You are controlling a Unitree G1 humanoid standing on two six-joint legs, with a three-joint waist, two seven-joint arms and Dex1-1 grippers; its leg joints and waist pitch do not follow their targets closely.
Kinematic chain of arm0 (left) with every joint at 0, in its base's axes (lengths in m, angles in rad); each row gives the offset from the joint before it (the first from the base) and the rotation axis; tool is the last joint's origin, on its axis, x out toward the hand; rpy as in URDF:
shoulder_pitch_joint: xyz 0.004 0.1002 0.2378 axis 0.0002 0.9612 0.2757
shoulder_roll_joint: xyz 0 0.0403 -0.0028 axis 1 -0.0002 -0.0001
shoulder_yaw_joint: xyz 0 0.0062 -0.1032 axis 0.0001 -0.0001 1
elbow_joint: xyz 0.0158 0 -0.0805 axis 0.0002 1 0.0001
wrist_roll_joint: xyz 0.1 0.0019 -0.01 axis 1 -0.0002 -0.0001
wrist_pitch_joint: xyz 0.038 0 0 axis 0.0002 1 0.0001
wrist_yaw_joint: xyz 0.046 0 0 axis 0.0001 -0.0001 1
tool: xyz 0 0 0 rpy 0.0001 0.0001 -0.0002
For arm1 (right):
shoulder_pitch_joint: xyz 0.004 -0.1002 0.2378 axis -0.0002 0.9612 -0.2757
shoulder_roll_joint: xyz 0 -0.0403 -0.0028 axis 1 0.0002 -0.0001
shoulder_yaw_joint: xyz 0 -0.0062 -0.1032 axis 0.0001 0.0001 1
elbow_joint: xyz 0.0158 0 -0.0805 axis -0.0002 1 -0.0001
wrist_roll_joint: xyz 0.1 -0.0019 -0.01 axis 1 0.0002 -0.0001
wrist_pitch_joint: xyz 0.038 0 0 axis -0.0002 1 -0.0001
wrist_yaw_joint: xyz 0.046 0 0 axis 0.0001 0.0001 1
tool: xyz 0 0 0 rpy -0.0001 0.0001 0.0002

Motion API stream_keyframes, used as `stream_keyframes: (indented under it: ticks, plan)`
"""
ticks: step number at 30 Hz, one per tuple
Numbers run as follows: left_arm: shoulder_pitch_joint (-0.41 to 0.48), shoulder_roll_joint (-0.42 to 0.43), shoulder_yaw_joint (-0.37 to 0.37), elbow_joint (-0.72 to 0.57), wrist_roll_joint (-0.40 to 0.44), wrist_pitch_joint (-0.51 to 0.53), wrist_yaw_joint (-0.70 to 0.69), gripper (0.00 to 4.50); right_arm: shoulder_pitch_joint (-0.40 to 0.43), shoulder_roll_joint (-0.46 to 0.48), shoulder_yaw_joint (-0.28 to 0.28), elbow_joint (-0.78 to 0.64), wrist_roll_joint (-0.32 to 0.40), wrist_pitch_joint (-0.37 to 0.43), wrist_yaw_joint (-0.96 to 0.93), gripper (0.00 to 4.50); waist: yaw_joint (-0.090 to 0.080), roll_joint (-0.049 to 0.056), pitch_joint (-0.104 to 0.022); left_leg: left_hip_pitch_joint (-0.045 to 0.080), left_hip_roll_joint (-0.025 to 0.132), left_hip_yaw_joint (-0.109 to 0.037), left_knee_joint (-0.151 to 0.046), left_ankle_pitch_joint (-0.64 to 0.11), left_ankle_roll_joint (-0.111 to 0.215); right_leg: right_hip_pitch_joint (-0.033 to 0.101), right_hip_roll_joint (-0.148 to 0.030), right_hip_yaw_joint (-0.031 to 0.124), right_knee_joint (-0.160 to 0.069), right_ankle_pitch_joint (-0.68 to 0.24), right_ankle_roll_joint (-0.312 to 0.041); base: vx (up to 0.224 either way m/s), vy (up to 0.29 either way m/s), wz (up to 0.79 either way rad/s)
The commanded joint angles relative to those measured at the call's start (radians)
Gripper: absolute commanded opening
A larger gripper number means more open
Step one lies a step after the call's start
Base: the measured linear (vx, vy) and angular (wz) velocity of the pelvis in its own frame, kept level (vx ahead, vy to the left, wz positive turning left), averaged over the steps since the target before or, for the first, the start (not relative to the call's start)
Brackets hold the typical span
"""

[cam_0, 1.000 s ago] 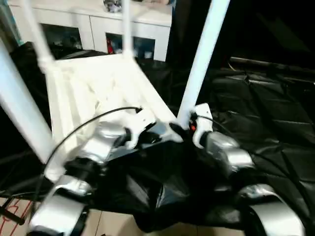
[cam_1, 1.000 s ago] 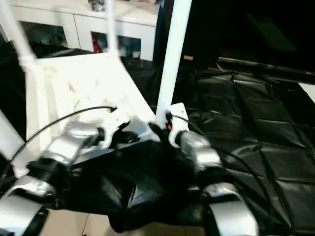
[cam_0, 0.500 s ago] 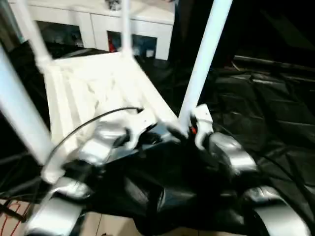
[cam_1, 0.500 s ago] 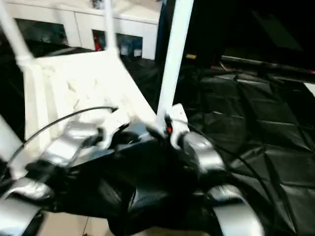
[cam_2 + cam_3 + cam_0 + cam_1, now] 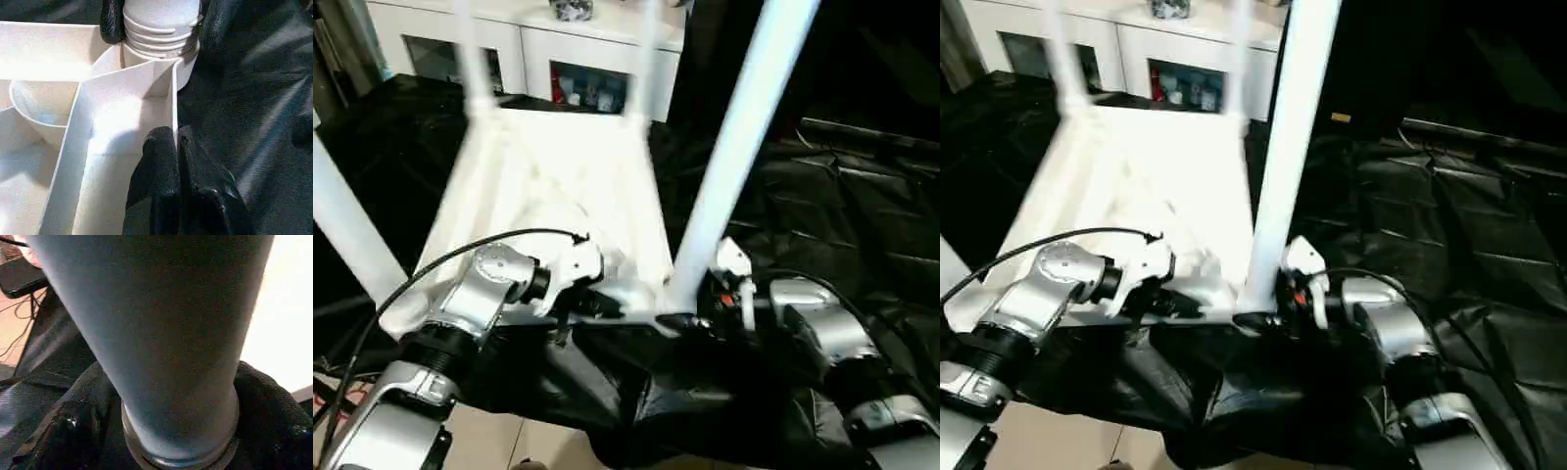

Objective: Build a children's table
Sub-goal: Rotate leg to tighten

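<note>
Sitting upside down on the black-draped work table [image 5: 862, 225]: tabletop [image 5: 558, 186], ribbed underside up, four legs [image 5: 744, 137] standing in the corner sockets, near edge right at the table's front.

Left gripper [image 5: 592, 299]: jaws nearly shut, pinching the thin rim wall of the tabletop beside the near right corner socket [image 5: 183, 73]; fingertips [image 5: 161, 161] pressed either side of that wall in the left wrist view.

Right gripper [image 5: 1273, 299]: jaws standing wide, fingers [image 5: 73, 431] wrapping the base of the near right leg at its threaded collar [image 5: 159, 29]. Touching on both sides, but not telling whether actually clamping or just cupping.

Handling, judging only: hollow white plastic, so probably light, fairly stiff at ribs and sockets, smooth and likely slippery on the tube. Long legs giving plenty of leverage, so taking the leg low, at the collar, looking right; grabbing high risking racking the socket. Rim wall looking thin, so bracing near the socket rather than mid-span, and not over-squeezing.

Around: white cabinet [image 5: 558, 49] with glass doors behind the table, cable [image 5: 470, 250] arcing over the left forearm [image 5: 480, 294], loose folds of the black cover bunching under the near edge. Cable and cover folds possibly snagging a wrist while twisting the leg; neighbouring legs crowding any swing.
</note>
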State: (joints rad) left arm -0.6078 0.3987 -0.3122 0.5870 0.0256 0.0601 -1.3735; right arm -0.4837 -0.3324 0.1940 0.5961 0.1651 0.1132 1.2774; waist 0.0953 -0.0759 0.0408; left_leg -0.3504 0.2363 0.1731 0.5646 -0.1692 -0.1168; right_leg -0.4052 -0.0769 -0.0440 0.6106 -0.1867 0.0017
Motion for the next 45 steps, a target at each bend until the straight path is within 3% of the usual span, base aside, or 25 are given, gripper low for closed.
stream_keyframes:
  ticks: [1,7,9,11,13,14,16,17,21,24,26,29,31,32,34,38,43,44,45]
  plan:
    - [-0.015,-0.022,-0.030,0.029,0.006,-0.007,0.011,0.00,0.008,0.021,0.047,-0.038,0.013,0.024,0.052,3.19,-0.002,-0.004,-0.050,0.002,-0.003,0.015,-0.063,-0.250,0.025,0.042,-0.045,0.030,-0.074,-0.258,-0.184,0.000,0.000,0.00]
    - [-0.009,-0.033,-0.019,0.025,0.007,-0.004,0.043,0.00,0.010,0.043,0.041,-0.040,0.016,0.052,0.006,2.84,-0.003,-0.005,-0.049,0.001,-0.004,0.015,-0.063,-0.243,0.025,0.041,-0.046,0.029,-0.074,-0.264,-0.180,0.000,0.000,0.00]
    - [-0.008,-0.049,-0.002,0.018,0.011,0.025,0.101,0.00,-0.002,0.078,0.010,0.004,-0.002,0.043,-0.100,2.81,-0.005,-0.007,-0.047,0.000,-0.004,0.014,-0.065,-0.255,0.018,0.039,-0.048,0.029,-0.077,-0.302,-0.170,0.000,0.000,0.00]
    - [-0.008,-0.071,0.013,0.009,0.009,0.059,0.150,0.00,-0.020,0.113,-0.022,0.049,-0.014,0.039,-0.204,2.79,-0.014,-0.008,-0.043,0.003,-0.005,0.009,-0.068,-0.305,-0.005,0.033,-0.050,0.027,-0.086,-0.404,-0.143,0.000,0.000,0.00]
    - [-0.006,-0.092,0.019,-0.002,0.014,0.088,0.194,0.00,-0.035,0.147,-0.045,0.086,-0.027,0.045,-0.305,2.78,-0.017,-0.009,-0.044,0.003,-0.005,0.008,-0.068,-0.312,-0.013,0.031,-0.051,0.028,-0.088,-0.425,-0.138,0.000,0.000,0.00]
    - [-0.009,-0.104,0.019,-0.004,0.021,0.104,0.220,0.00,-0.045,0.165,-0.055,0.111,-0.037,0.039,-0.363,2.78,-0.025,-0.010,-0.044,-0.003,-0.006,0.003,-0.072,-0.312,-0.021,0.035,-0.051,0.025,-0.091,-0.451,-0.121,0.000,0.000,0.00]
    - [-0.013,-0.134,0.025,-0.011,0.029,0.138,0.275,0.00,-0.069,0.199,-0.073,0.172,-0.054,0.033,-0.481,2.77,-0.035,-0.009,-0.042,0.003,-0.006,0.004,-0.070,-0.334,-0.026,0.026,-0.050,0.026,-0.094,-0.462,-0.120,0.000,0.000,0.00]
    - [-0.018,-0.164,0.030,-0.017,0.036,0.167,0.327,0.00,-0.088,0.229,-0.085,0.217,-0.063,0.032,-0.568,2.77,-0.041,-0.012,-0.043,0.001,-0.008,0.003,-0.070,-0.334,-0.029,0.029,-0.050,0.025,-0.094,-0.474,-0.120,0.000,0.000,0.00]
    - [-0.027,-0.217,0.036,-0.028,0.052,0.213,0.420,0.00,-0.127,0.289,-0.113,0.295,-0.084,0.051,-0.758,2.77,-0.047,-0.009,-0.044,0.006,-0.009,0.004,-0.068,-0.335,-0.024,0.023,-0.048,0.027,-0.097,-0.455,-0.122,0.000,0.000,0.00]
    - [-0.021,-0.241,0.027,-0.049,0.056,0.236,0.438,0.00,-0.149,0.317,-0.122,0.341,-0.103,0.029,-0.842,2.77,-0.050,-0.008,-0.047,0.002,-0.009,0.006,-0.067,-0.323,-0.020,0.025,-0.046,0.028,-0.091,-0.404,-0.128,0.000,0.000,0.00]
    - [-0.013,-0.243,0.013,-0.064,0.061,0.237,0.426,0.00,-0.155,0.334,-0.137,0.347,-0.086,0.010,-0.821,3.32,-0.050,-0.007,-0.049,-0.002,-0.009,0.007,-0.067,-0.311,-0.009,0.030,-0.043,0.029,-0.087,-0.351,-0.137,0.000,0.000,0.00]
    - [-0.008,-0.230,0.001,-0.067,0.071,0.230,0.410,0.00,-0.162,0.337,-0.146,0.342,-0.064,0.000,-0.769,3.53,-0.048,-0.007,-0.051,-0.002,-0.007,0.009,-0.067,-0.293,-0.001,0.032,-0.042,0.030,-0.082,-0.290,-0.154,0.000,0.000,0.00]
    - [-0.005,-0.212,-0.001,-0.074,0.071,0.230,0.392,0.00,-0.160,0.323,-0.122,0.326,-0.072,-0.030,-0.714,3.81,-0.046,-0.002,-0.052,-0.001,-0.007,0.010,-0.066,-0.277,0.004,0.034,-0.041,0.030,-0.077,-0.246,-0.172,0.000,0.000,0.00]
    - [-0.001,-0.189,-0.005,-0.079,0.067,0.220,0.355,0.00,-0.141,0.298,-0.098,0.280,-0.064,-0.055,-0.611,3.81,-0.045,0.002,-0.054,-0.004,-0.009,0.010,-0.065,-0.267,0.007,0.040,-0.041,0.029,-0.076,-0.225,-0.176,0.000,0.000,0.00]
    - [0.003,-0.167,-0.010,-0.083,0.062,0.198,0.319,0.00,-0.116,0.270,-0.075,0.229,-0.051,-0.076,-0.504,3.81,-0.042,-0.002,-0.057,-0.006,-0.008,0.012,-0.060,-0.234,0.029,0.045,-0.040,0.030,-0.069,-0.148,-0.192,0.000,0.000,0.00]
    - [0.017,-0.114,-0.029,-0.099,0.037,0.141,0.201,0.00,-0.072,0.207,-0.050,0.150,-0.018,-0.111,-0.337,3.81,-0.036,0.001,-0.058,-0.004,-0.008,0.016,-0.058,-0.173,0.056,0.048,-0.037,0.030,-0.057,-0.034,-0.239,0.000,0.000,0.00]
    - [0.018,-0.066,-0.036,-0.093,0.021,0.104,0.096,0.00,-0.029,0.132,-0.039,0.068,0.036,-0.041,-0.122,3.81,-0.022,0.003,-0.053,0.006,-0.002,0.017,-0.061,-0.226,0.056,0.043,-0.039,0.030,-0.064,-0.101,-0.245,0.000,0.000,0.00]
    - [0.010,-0.056,-0.033,-0.074,0.026,0.085,0.082,0.00,-0.015,0.107,-0.024,0.044,0.041,-0.017,-0.069,3.81,-0.018,0.007,-0.052,0.005,-0.003,0.016,-0.062,-0.231,0.050,0.045,-0.039,0.030,-0.064,-0.114,-0.243,0.000,0.000,0.00]
    - [0.003,-0.048,-0.031,-0.057,0.029,0.070,0.070,0.00,-0.002,0.085,-0.009,0.022,0.042,0.002,-0.027,3.81,-0.016,0.004,-0.051,0.004,-0.003,0.016,-0.062,-0.235,0.048,0.046,-0.038,0.029,-0.066,-0.124,-0.238,0.000,0.000,0.00]
